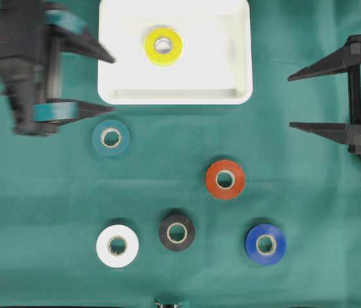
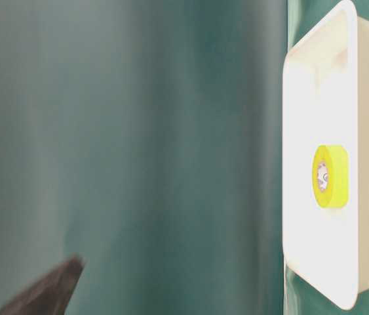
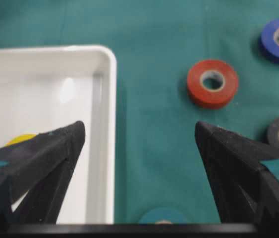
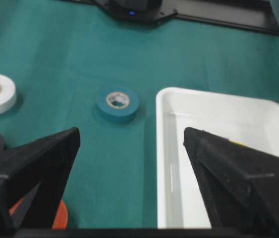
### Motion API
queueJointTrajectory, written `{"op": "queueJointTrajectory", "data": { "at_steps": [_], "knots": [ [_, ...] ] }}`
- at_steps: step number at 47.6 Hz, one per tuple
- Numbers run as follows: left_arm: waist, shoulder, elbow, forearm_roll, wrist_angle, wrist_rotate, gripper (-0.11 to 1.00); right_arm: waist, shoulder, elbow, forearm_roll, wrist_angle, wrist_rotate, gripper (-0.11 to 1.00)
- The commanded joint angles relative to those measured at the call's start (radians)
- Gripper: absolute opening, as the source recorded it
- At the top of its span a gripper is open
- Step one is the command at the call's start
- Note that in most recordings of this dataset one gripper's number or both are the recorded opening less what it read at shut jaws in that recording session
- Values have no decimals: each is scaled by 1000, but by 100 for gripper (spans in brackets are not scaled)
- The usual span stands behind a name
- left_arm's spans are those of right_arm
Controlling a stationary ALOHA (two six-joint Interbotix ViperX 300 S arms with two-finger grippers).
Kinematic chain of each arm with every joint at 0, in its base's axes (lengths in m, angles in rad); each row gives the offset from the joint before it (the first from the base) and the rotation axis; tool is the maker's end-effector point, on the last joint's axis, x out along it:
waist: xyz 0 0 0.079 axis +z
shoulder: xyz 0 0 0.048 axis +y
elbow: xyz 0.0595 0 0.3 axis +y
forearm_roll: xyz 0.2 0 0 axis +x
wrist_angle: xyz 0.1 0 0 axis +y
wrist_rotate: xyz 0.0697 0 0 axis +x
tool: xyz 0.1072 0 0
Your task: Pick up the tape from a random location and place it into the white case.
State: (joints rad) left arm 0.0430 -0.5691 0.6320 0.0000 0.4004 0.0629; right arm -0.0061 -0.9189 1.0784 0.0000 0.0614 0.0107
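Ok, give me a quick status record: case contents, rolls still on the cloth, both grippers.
case: white, holds one yellow roll
on cloth: teal roll, red roll, black roll, white roll, blue roll
nearest case: teal roll
left gripper: open, empty, by the case's left edge
right gripper: open, empty, right of case
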Motion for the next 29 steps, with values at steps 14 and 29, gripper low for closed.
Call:
{"op": "queueJointTrajectory", "data": {
  "at_steps": [14,29],
  "knots": [
    [3,-206,245,-5,-216,-2,98,-2,2,-14,3,14,2,92],
    [3,-219,402,-9,-379,-3,98,0,2,32,3,-17,3,92]
  ]
}}
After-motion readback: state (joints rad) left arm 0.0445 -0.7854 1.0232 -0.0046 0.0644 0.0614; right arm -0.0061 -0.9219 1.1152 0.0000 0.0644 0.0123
